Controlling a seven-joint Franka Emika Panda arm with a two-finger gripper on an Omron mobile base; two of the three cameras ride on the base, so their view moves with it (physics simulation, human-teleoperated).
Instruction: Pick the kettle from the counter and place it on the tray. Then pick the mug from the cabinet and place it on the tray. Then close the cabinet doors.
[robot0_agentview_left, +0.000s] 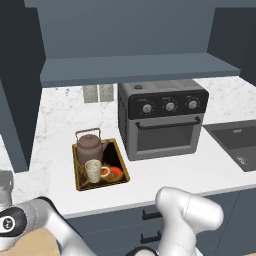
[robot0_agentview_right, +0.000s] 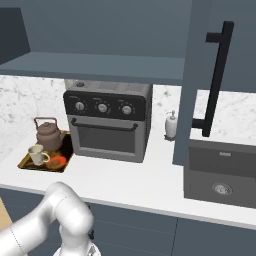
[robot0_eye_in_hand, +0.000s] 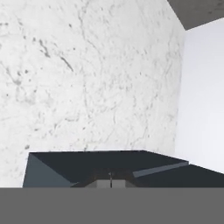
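The cabinet takes up the whole upper wall, a big dark blue-grey box standing open, its single shelf running across as a flat slab. One of the cabinet doors swings out at about two o'clock in the right base view, a tall flat panel carrying a long black bar handle. Beneath it stretches the counter, plain white, above dark drawers with black pulls. A black and grey toaster oven with three knobs sits at the middle of the worktop, and a dark sink is sunk in at four o'clock from it in the right base view, with a small white soap dispenser between the two by the wall. At eight o'clock from the oven lies the tray, a flat rectangle with a golden rim and a dark face showing a red-orange spot. The kettle stands on the tray's far end, squat, round and brown, with a thin arched handle and a small lid knob. Just in front of it, also on the tray, stands the mug, small and cream, upright, its handle turned toward the red spot. The gripper has its jaws pressed fully together with nothing between them, pointing at marble wall above a dark edge.
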